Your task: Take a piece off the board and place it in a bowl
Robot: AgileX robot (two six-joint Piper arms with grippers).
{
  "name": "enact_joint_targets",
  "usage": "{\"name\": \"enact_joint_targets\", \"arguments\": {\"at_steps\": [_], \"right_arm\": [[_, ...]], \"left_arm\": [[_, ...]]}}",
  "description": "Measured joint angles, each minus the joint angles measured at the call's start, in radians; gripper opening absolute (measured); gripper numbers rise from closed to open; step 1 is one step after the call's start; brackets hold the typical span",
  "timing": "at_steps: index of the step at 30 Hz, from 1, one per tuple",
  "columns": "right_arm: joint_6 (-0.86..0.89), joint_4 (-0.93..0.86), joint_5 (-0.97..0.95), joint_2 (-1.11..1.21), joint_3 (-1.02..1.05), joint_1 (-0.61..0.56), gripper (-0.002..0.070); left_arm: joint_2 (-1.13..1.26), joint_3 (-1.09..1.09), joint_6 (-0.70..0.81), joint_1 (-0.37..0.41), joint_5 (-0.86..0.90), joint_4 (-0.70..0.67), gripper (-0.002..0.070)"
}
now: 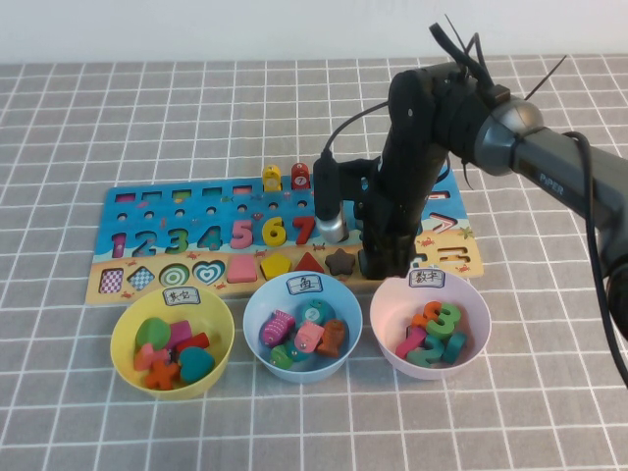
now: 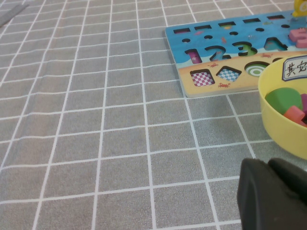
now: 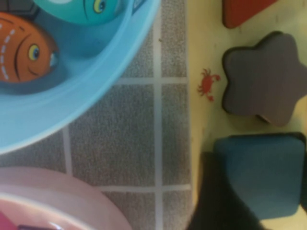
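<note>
The slate-blue square piece (image 3: 264,172) lies on the sandy strip of the board (image 1: 196,201), next to the dark brown star (image 3: 261,79). My right gripper (image 1: 385,263) is down on the board's right part and hides the piece in the high view. In the right wrist view the right gripper (image 3: 259,203) has its jaws against the square's two sides, one dark finger (image 3: 216,206) overlapping its corner. The yellow bowl (image 1: 128,339) with its white label stands at the front left and holds several pieces. My left gripper (image 2: 276,191) is shut and empty, well above the cloth beside the yellow bowl (image 2: 273,129).
A light blue bowl (image 1: 257,339) with fish pieces and a pale pink bowl (image 1: 383,304) with number pieces stand in front of the board, just before the right gripper. A red triangle (image 1: 309,263) and other shape pieces sit on the board. A grey checked cloth (image 1: 98,118) covers the table.
</note>
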Motion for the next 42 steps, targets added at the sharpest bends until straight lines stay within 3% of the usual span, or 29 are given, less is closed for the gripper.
{"name": "enact_joint_targets", "arguments": {"at_steps": [4,21,26,34,42], "right_arm": [[0.000,0.000,0.002,0.000,0.000,0.000,0.0294],[0.003,-0.008,0.002,-0.042,0.000,0.000,0.0294],[0.089,-0.012,0.002,-0.097,0.000,0.000,0.0294],[0.547,-0.014,0.004,-0.203,0.000,0.020,0.0293],[1.049,-0.016,0.009,-0.283,0.000,0.124,0.0293]], "left_arm": [[0.000,0.000,0.000,0.000,0.000,0.000,-0.0003],[0.000,0.000,0.000,0.000,0.000,0.000,-0.0004],[0.000,0.000,0.000,0.000,0.000,0.000,-0.0004],[0.000,0.000,0.000,0.000,0.000,0.000,-0.0004],[0.000,0.000,0.000,0.000,0.000,0.000,-0.0004]]}}
